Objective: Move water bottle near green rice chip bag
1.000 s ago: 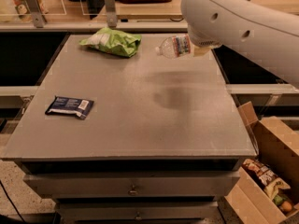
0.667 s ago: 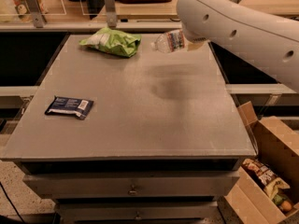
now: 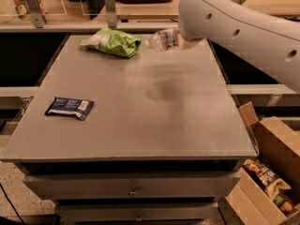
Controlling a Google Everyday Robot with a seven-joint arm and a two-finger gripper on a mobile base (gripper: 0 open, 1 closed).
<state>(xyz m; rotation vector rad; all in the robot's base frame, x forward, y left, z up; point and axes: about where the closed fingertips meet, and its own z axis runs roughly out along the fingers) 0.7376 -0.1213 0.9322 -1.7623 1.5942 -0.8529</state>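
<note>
The water bottle, clear with a white cap and a coloured label band, lies on its side in the air above the table's far edge, cap pointing left. My gripper is shut on its base end and is mostly hidden behind my white arm. The green rice chip bag lies on the table at the far left of centre. The bottle's cap is a short gap to the right of the bag's right end.
A flat dark blue packet lies near the left edge of the grey table. An open cardboard box with snacks stands on the floor at the right. Shelving and posts stand behind the table.
My arm has carried the water bottle left and slightly away, closing the gap to the green bag. The bag and the blue packet have not moved.
</note>
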